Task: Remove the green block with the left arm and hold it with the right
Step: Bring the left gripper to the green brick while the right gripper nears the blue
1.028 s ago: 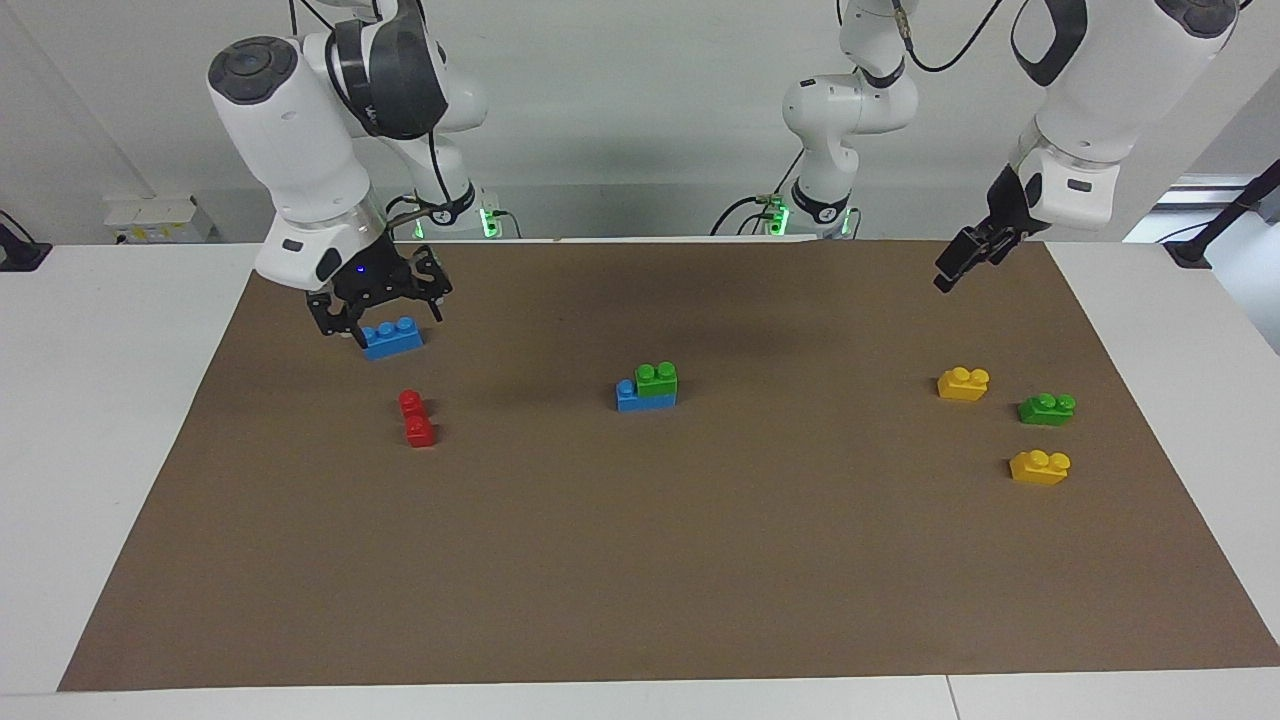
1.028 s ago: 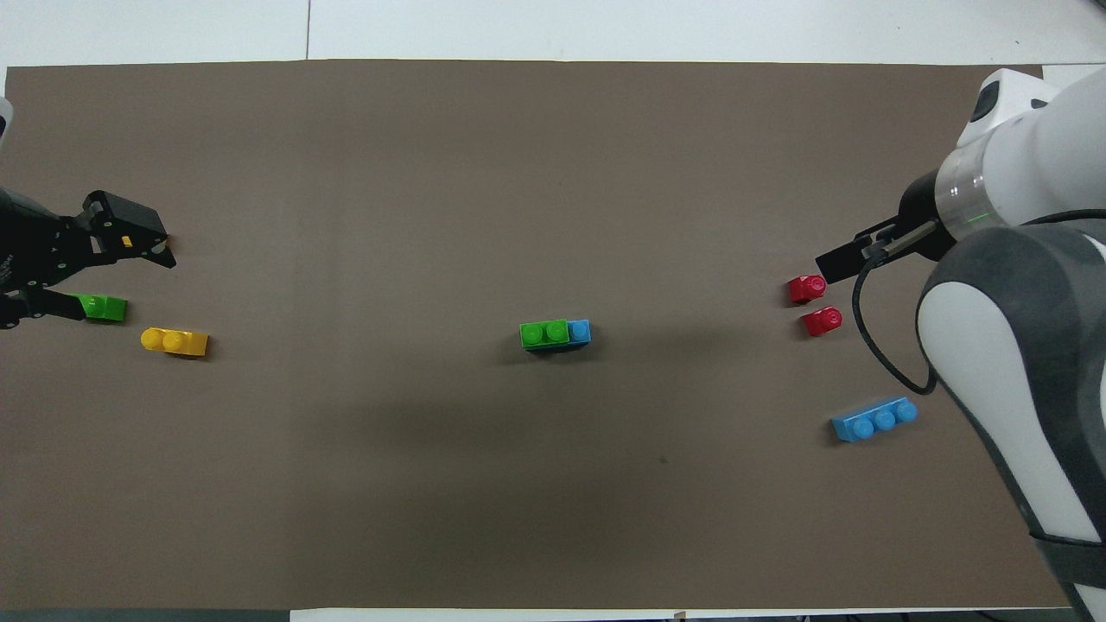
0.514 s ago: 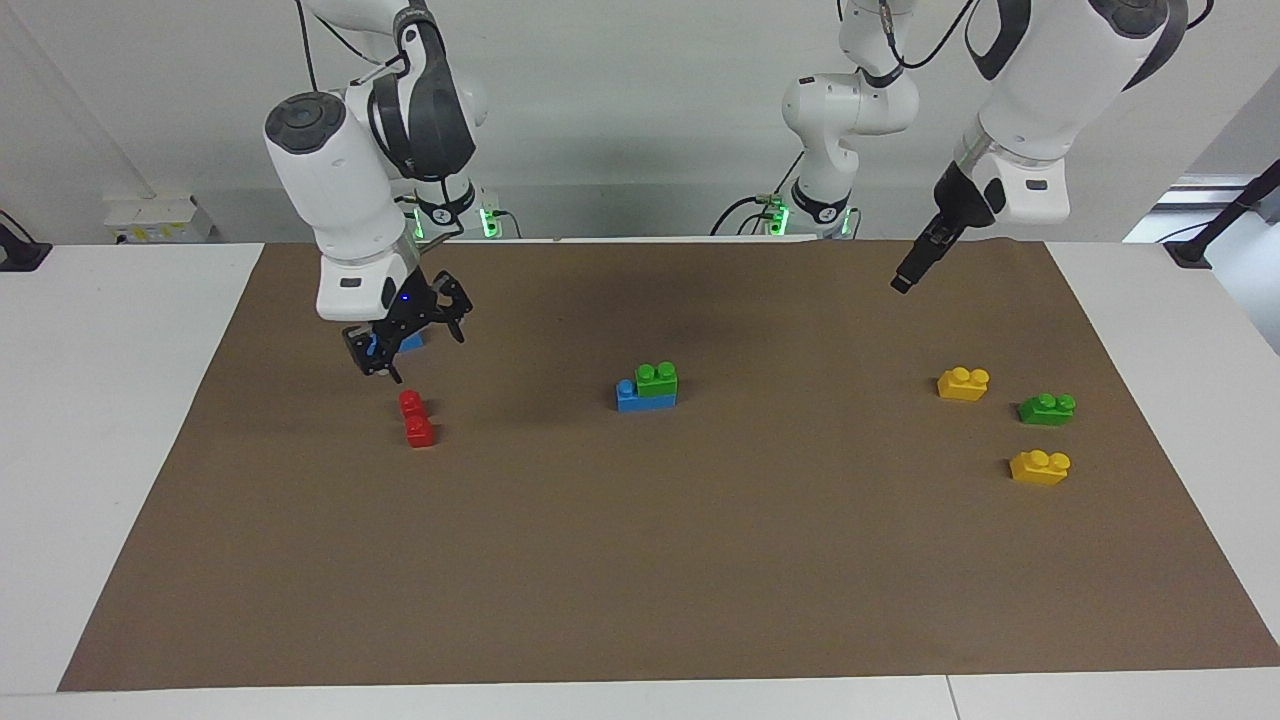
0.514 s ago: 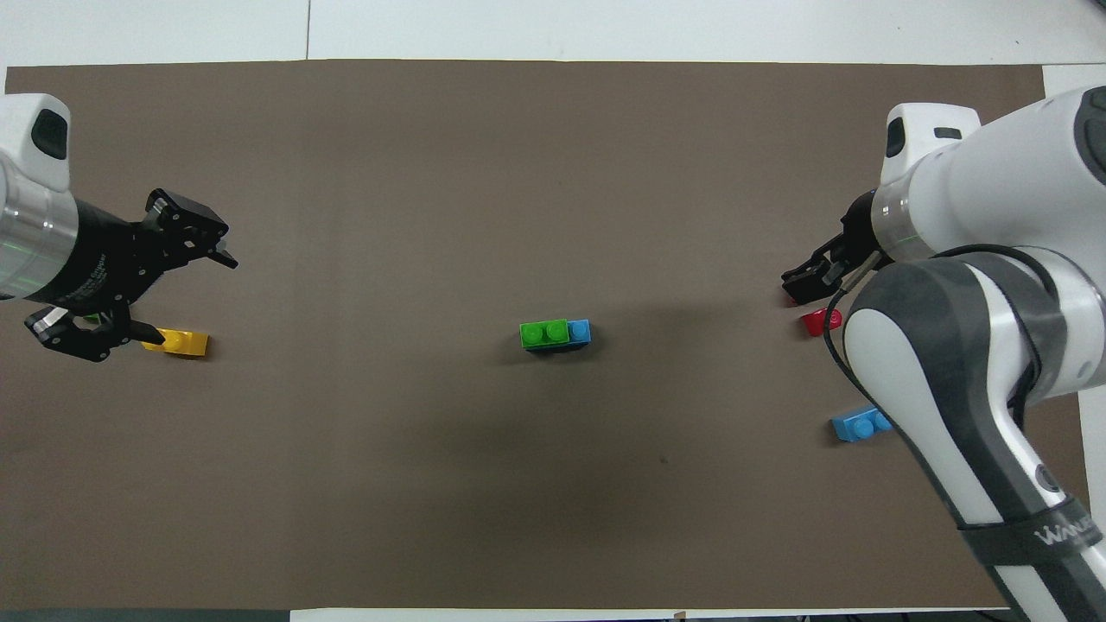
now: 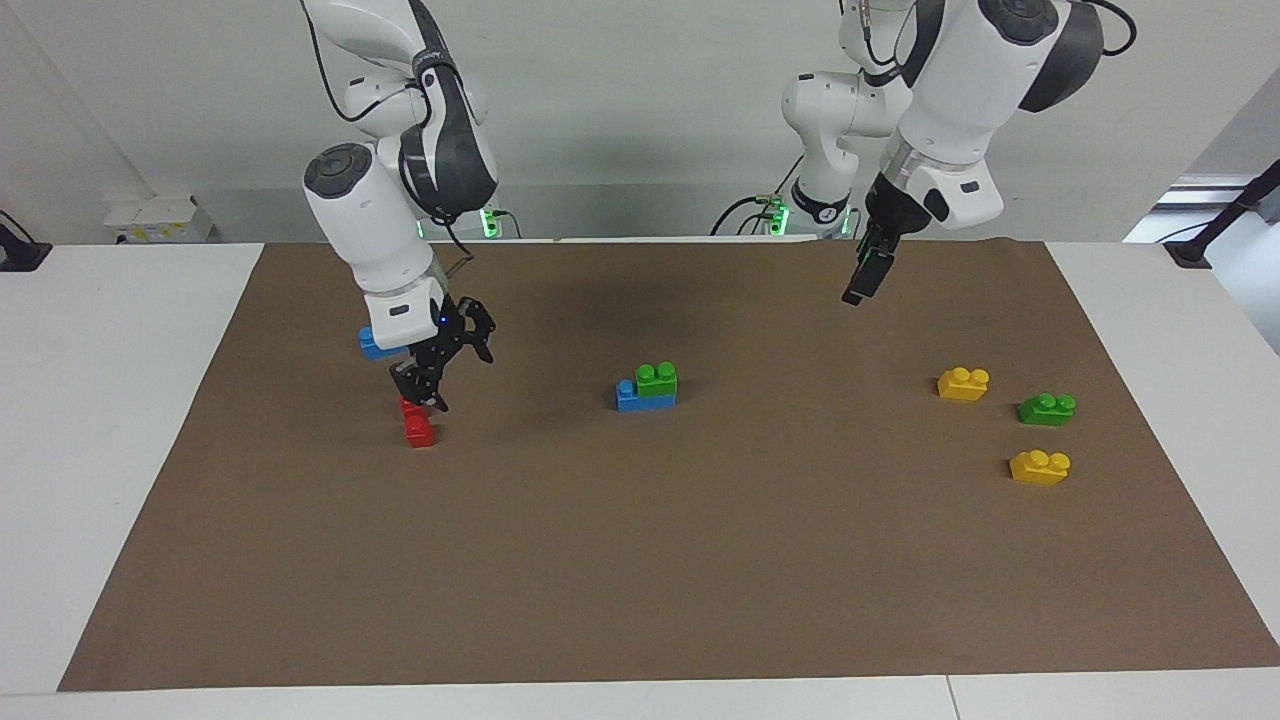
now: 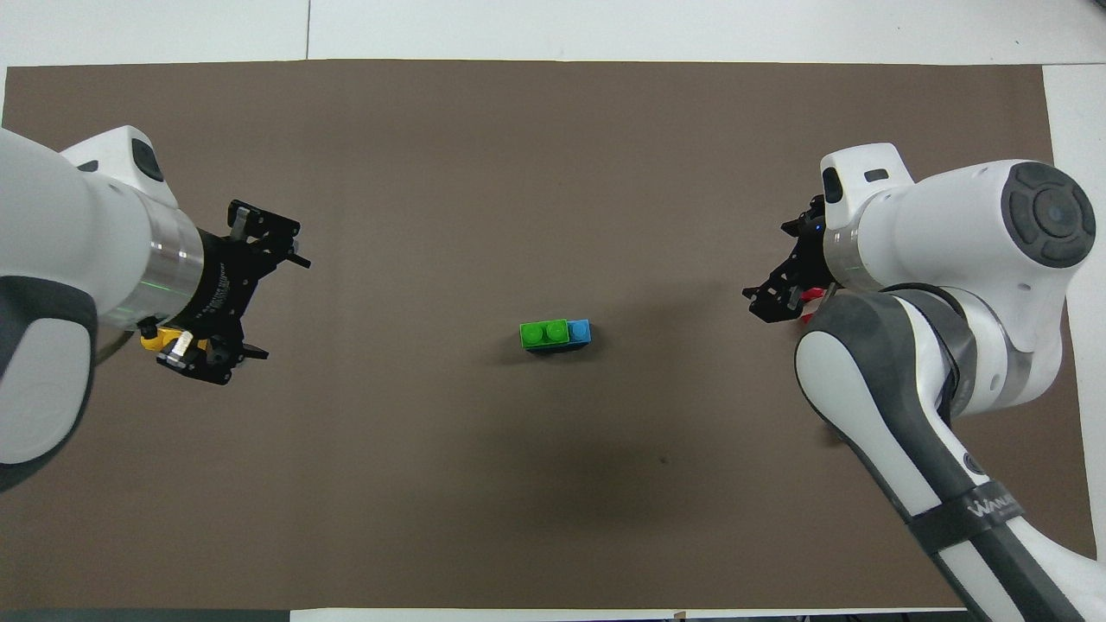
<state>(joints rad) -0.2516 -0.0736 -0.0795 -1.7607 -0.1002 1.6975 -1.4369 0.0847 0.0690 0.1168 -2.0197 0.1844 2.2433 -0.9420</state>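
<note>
Both arms have swung inward: your right gripper (image 5: 445, 368), fingers spread, hangs over the red bricks (image 5: 417, 423); your left gripper (image 5: 866, 275), fingers spread, approaches mid-desk, where the small green two-stud plastic brick (image 5: 656, 380) sits pressed onto the blue brick (image 5: 638, 398). Light, rigid, slick: pinch its flat sides.

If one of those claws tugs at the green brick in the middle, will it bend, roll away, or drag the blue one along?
The green block looks like hard plastic, so probably stiff. Its flat sides make rolling unlikely. It sits studded onto the blue brick, so that would likely lift too unless held.
</note>
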